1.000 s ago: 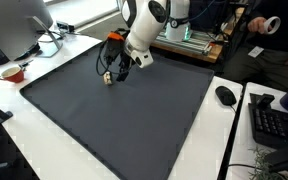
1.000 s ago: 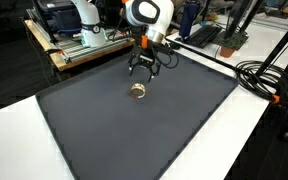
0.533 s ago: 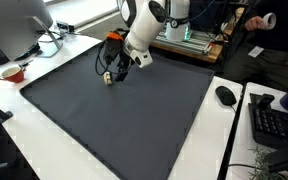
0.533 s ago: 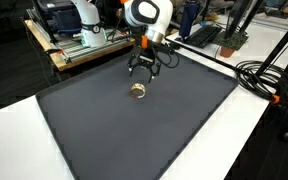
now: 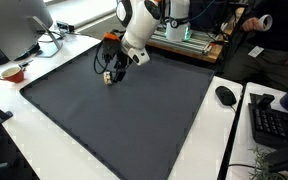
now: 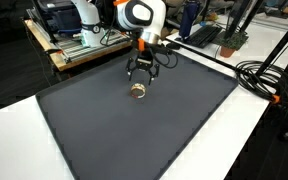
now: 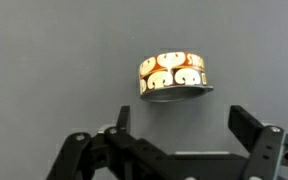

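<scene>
A small round tin with an orange and cream pattern [image 7: 172, 76] sits on the dark grey mat [image 7: 54, 60]. It also shows in both exterior views [image 5: 108, 80] [image 6: 138, 93]. My gripper [image 7: 184, 125] hangs just beside the tin with its black fingers spread wide and nothing between them. In both exterior views the gripper [image 5: 114, 72] [image 6: 141, 78] is a short way from the tin, not touching it.
The mat [image 5: 134, 115] covers a white table. A red cup [image 5: 13, 73] and a monitor [image 5: 14, 25] stand at one side. A black mouse [image 5: 225, 95] and keyboard [image 5: 276, 122] lie beyond the mat. Black cables [image 6: 269, 80] run along one edge.
The arm has shifted slightly beside the tin. The tin has not moved and the fingers stay spread.
</scene>
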Robot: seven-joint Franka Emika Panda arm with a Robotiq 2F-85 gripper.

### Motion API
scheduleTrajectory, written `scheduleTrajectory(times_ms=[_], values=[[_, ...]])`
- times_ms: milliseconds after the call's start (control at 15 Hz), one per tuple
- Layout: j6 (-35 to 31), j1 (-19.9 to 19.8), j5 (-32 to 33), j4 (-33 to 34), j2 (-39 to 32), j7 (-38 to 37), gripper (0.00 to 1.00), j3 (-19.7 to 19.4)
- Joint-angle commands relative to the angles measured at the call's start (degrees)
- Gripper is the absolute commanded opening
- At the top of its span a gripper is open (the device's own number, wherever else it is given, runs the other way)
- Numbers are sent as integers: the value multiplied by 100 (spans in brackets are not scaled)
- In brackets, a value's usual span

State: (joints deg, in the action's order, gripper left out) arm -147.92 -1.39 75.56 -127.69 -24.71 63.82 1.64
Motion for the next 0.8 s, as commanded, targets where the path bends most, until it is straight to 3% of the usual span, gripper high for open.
scheduleTrajectory(times_ms=[0,733], values=[[-283,-101,316,-109,30,-209,100,-89],[-770,-217,410,70,-254,-166,100,-205]])
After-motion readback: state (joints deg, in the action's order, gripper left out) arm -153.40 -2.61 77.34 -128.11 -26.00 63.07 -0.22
